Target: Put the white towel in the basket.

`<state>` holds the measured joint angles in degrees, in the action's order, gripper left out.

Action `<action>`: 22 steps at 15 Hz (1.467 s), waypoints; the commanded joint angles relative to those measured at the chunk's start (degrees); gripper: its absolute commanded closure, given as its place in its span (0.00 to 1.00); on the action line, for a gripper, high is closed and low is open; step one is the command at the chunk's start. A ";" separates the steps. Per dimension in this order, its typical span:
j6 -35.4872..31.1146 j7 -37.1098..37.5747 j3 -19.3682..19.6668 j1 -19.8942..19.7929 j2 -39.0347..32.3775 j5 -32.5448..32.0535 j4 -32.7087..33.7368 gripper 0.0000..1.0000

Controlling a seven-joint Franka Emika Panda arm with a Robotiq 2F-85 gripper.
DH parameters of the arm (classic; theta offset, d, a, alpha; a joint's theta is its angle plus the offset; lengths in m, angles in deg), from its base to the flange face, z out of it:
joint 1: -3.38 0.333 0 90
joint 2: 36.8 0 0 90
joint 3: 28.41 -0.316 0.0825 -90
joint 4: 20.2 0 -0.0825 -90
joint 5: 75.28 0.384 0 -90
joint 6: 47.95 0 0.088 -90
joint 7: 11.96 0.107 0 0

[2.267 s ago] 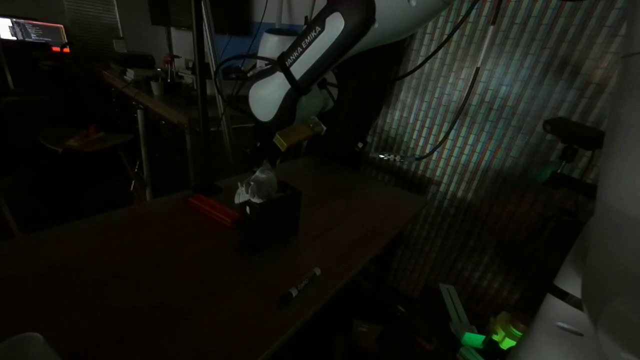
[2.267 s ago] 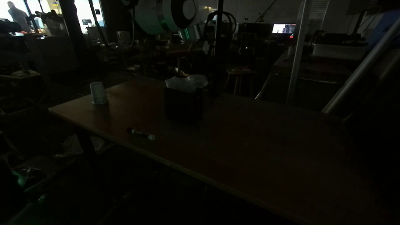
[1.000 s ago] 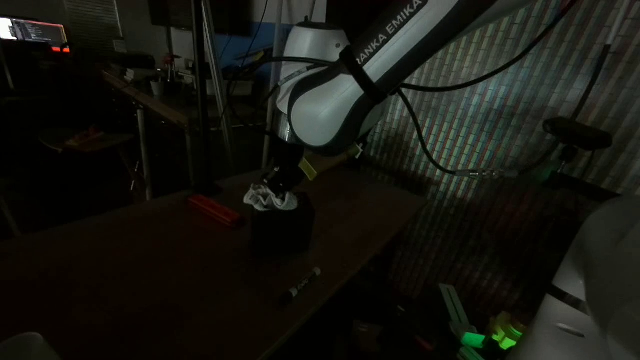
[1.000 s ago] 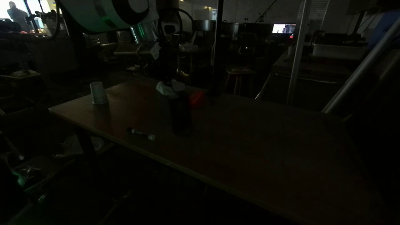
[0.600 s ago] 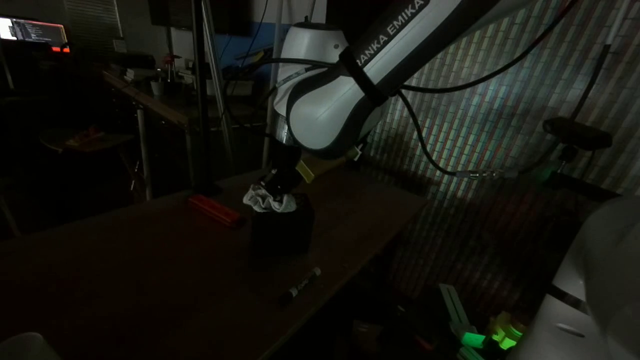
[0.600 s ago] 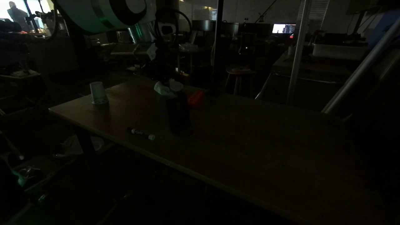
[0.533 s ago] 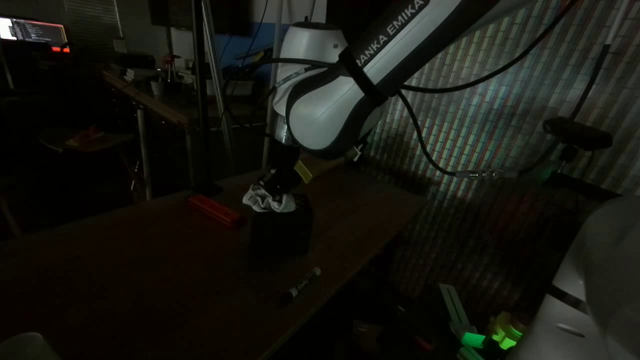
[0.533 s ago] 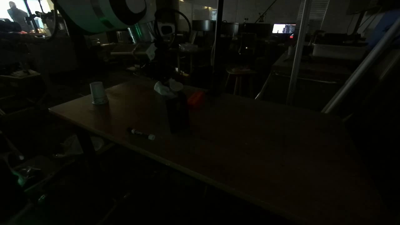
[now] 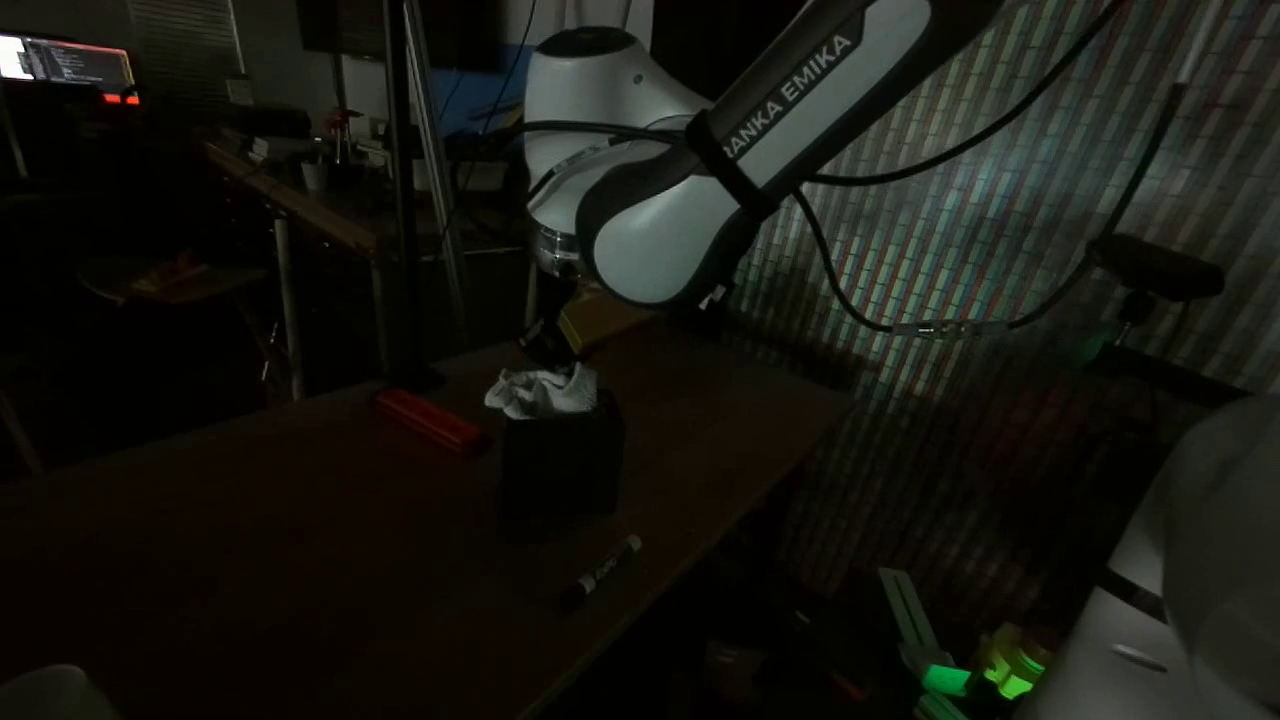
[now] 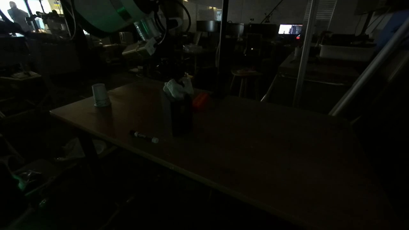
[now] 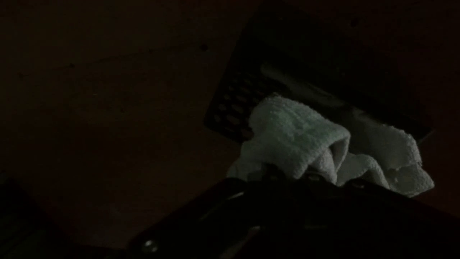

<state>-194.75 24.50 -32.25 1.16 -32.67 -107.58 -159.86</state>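
While white towel (image 11: 298,131) bulges from basket (image 9: 562,465) right at gripper (image 11: 293,177) tips, jaws nearly shut; hold: cannot tell.

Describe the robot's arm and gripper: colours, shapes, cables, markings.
The arm is rounded, white with black sections; its lettering reads "RANKA EMIKA", cut off at a black strap. Black cables run along it, one with a silvery connector. A silvery band shows near the arm's end. The gripper is black with a shiny round spot; finer detail is lost in darkness.

The arm link (image 9: 800,110) above the gripper (image 11: 293,178) bears "RANKA EMIKA"; lettering on the marker (image 9: 603,572) below is illegible.
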 commanded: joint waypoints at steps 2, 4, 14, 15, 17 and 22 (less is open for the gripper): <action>3.81 4.48 -0.99 2.20 -5.32 -0.06 4.82 0.98; 4.36 4.26 -0.67 3.44 -7.44 1.15 5.70 0.98; 2.26 -0.60 3.22 3.59 -15.57 12.67 8.28 0.98; 1.87 -1.83 3.51 3.43 -16.25 14.85 8.33 0.98; 1.60 -4.48 3.91 3.23 -17.45 18.97 8.63 0.98; 0.80 -11.55 4.17 2.96 -19.21 27.99 9.65 0.98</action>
<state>-192.21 17.51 -28.36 4.08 -48.89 -84.35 -151.81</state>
